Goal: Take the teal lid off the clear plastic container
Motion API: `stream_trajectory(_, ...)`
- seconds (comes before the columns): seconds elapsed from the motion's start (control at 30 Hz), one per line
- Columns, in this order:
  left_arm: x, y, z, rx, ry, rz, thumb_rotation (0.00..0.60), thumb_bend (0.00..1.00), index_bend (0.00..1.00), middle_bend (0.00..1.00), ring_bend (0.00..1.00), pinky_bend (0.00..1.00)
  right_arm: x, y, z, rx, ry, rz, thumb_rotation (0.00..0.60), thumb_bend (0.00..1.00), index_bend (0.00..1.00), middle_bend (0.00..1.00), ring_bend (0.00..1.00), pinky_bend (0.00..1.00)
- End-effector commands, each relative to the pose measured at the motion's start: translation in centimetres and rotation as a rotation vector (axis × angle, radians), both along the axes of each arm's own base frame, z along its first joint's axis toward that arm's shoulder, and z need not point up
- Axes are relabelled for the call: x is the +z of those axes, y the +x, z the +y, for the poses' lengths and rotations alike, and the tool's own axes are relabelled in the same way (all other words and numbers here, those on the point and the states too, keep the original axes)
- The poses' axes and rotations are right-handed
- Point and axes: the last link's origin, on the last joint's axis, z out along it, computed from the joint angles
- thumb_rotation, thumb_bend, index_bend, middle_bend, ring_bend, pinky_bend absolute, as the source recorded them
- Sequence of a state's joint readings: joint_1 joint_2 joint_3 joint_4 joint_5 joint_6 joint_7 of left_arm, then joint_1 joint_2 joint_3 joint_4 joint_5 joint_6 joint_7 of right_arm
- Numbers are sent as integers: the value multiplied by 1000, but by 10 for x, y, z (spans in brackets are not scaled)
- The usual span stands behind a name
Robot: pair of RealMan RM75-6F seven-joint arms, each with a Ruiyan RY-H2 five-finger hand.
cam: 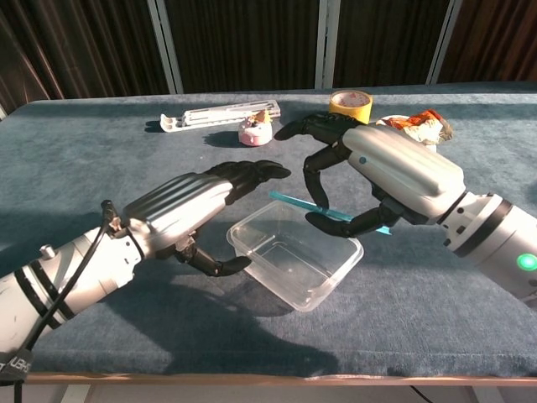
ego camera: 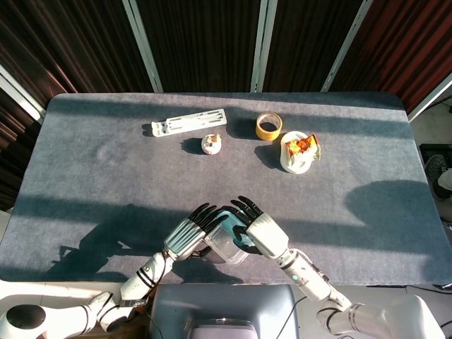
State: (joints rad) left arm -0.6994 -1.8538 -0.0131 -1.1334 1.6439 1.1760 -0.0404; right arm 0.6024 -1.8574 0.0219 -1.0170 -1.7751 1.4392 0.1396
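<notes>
The clear plastic container (cam: 294, 262) sits at an angle near the table's front edge, uncovered, its inside showing. My left hand (cam: 180, 211) is open beside its left end. My right hand (cam: 388, 172) pinches the teal lid (cam: 294, 203), which shows as a thin slanted edge just above the container's far side and apart from it. In the head view, the left hand (ego camera: 194, 233) and right hand (ego camera: 258, 230) flank the container (ego camera: 227, 249), with a strip of the teal lid (ego camera: 238, 224) showing between them.
At the back of the grey table (ego camera: 106, 183) lie a white flat bracket (ego camera: 188, 122), a small pink-white object (ego camera: 211, 144), a yellow tape roll (ego camera: 268, 126) and a white bowl with food (ego camera: 299, 152). The front table edge (cam: 252, 374) runs just below both hands.
</notes>
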Motion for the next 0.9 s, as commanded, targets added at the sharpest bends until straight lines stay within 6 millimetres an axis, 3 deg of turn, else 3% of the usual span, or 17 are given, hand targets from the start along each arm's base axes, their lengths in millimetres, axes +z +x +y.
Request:
stream_trajectory(0.03, 9, -4, 2, -6, 39, 3, 600, 275, 0, 0, 0, 2, 7, 1, -3, 9, -34, -4, 600, 450, 811, 268, 151, 210)
stream_trajectory(0.23, 40, -21, 5, 20, 135, -4, 600, 274, 0, 0, 0, 0, 31, -9, -17, 7, -139, 42, 600, 450, 814, 273, 155, 217)
stream_trajectory(0.47, 77, -50, 2, 59, 236, 18, 600, 274, 0, 0, 0, 0, 58, -40, -37, -38, -262, 196, 600, 450, 814, 273, 155, 218)
stream_trajectory(0.67, 93, -77, 0, 139, 278, 39, 600, 275, 0, 0, 0, 0, 53, -67, -43, -105, -259, 305, 600, 450, 795, 273, 155, 218)
stream_trajectory(0.77, 95, -87, 0, 179, 273, 37, 600, 274, 0, 0, 0, 0, 42, -76, -42, -126, -219, 337, 600, 450, 655, 272, 155, 218)
stream_trajectory(0.9, 100, -99, -1, 210, 284, 56, 600, 274, 0, 0, 0, 0, 31, -81, -38, -139, -163, 363, 600, 450, 307, 252, 121, 164)
